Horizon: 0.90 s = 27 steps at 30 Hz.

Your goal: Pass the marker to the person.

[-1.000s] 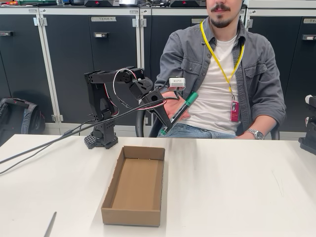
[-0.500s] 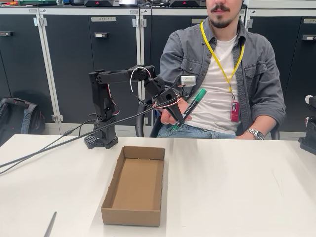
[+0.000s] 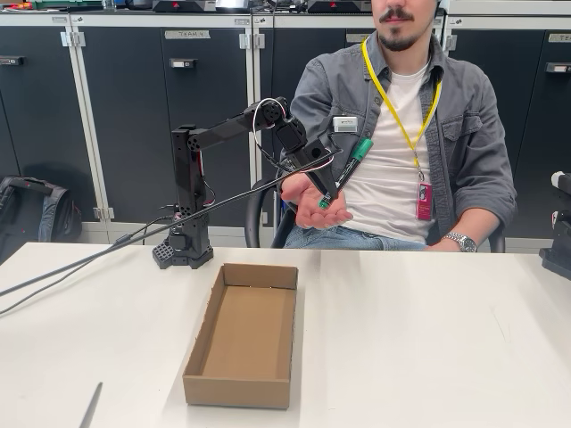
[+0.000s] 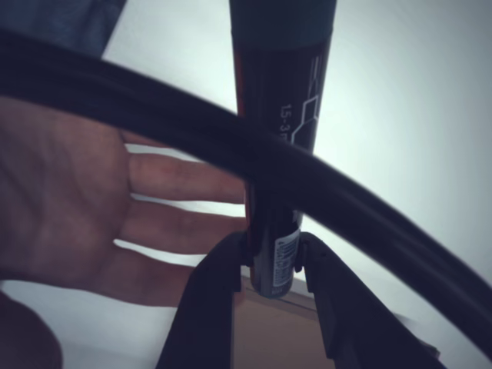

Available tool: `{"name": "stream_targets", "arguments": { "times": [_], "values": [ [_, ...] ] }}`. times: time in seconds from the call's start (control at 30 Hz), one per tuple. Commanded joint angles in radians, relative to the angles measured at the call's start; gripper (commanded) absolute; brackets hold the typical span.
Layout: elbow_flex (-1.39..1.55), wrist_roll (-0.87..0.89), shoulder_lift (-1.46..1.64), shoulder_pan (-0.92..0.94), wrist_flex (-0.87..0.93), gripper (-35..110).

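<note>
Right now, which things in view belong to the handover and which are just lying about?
In the job:
- marker, clamped in the robot's hand
- person's open palm, just under the marker's lower end

Lying about:
- cardboard box on the table
- grey strip at the table's near edge
- cable trailing off left

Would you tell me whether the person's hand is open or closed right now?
Open: the hand lies palm up with fingers spread under the marker, clamped in the tool.
</note>
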Motion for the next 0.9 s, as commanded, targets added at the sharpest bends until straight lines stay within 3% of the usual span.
{"name": "stream_targets", "arguments": {
  "times": [0.0, 0.43, 0.87],
  "values": [
    [-0.097, 0.034, 0.015, -0.035, 0.087, -5],
    [0.003, 0.295, 0.037, -0.057, 0.224, -5],
    [0.095, 0.313, 0.051, -0.071, 0.268, -5]
  ]
}}
